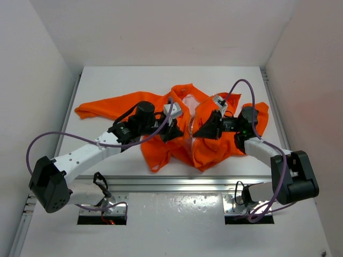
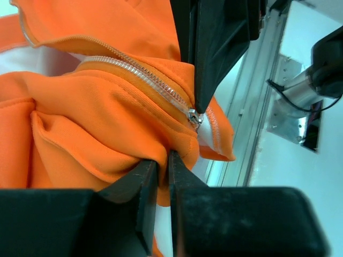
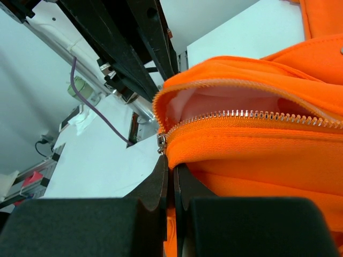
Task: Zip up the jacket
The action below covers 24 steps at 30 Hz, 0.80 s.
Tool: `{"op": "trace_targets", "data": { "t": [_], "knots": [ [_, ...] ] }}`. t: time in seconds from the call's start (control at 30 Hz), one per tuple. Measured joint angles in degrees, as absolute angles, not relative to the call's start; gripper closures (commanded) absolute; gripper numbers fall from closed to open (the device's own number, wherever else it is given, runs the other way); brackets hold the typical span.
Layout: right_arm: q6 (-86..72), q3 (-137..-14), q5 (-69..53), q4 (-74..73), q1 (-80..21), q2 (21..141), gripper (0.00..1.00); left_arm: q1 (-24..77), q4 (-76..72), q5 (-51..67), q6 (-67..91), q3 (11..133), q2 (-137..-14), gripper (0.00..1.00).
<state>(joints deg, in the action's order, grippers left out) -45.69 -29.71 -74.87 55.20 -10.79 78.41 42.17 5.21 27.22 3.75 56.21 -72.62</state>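
1. Jacket (image 1: 161, 152): crumpled at centre of bench (image 1: 134, 80); zipper (image 3: 252, 115) runs from slider (image 2: 193, 116) toward far edge.
2. Left gripper (image 2: 163, 163): clamped on hem just below slider.
3. Right gripper (image 3: 170, 166): closed on fabric at slider, nearer for the pull.

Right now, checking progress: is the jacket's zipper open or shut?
Open: slider sits at the jacket hem, teeth parted, lining showing.

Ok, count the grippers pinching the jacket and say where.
2. The left gripper pinches a fold of the jacket near the zipper slider; the right gripper is clamped just beside that slider, at the zipper's end.
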Motion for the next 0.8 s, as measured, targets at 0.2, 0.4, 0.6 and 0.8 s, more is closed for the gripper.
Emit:
{"op": "trace_targets", "data": {
  "t": [0.2,0.4,0.6,0.8],
  "knots": [
    [-45.95,-29.71,-74.81,55.35,-10.81,78.41,1.00,39.46,4.16,31.29,8.71,56.31,-72.62,0.60],
    [-46.57,-29.71,-74.48,56.12,-10.81,78.41,1.00,37.93,1.67,36.03,14.33,56.31,-72.90,0.60],
    [-47.20,-29.71,-73.97,57.06,-11.03,78.41,1.00,37.69,-0.97,38.74,18.15,56.31,-74.19,0.60],
    [-48.01,-29.71,-73.89,57.84,-11.03,78.41,1.00,37.60,-2.87,40.03,20.88,56.31,-76.09,0.59]
  ]
}}
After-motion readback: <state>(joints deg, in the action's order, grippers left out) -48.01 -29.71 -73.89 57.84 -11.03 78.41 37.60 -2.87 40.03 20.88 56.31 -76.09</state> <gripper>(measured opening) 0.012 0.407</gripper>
